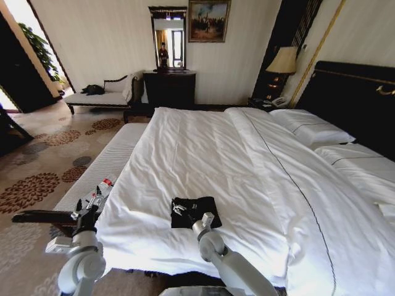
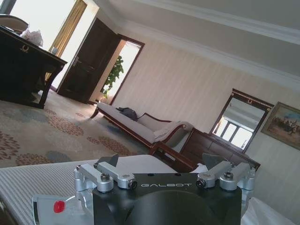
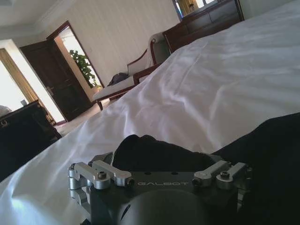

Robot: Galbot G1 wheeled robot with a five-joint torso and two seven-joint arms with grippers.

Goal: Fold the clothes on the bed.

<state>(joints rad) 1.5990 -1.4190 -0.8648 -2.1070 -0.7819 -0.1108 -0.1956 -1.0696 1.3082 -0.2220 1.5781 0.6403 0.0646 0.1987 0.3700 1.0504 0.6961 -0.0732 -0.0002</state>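
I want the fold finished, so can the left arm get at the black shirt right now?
Probably not easily: the left gripper hangs off the bed's edge, while the right gripper sits on the black shirt.

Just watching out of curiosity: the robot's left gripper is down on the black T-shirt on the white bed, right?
Not quite: it is the right gripper that is down on the black T-shirt on the white bed, as the head view shows. The left gripper is off the bed's side.
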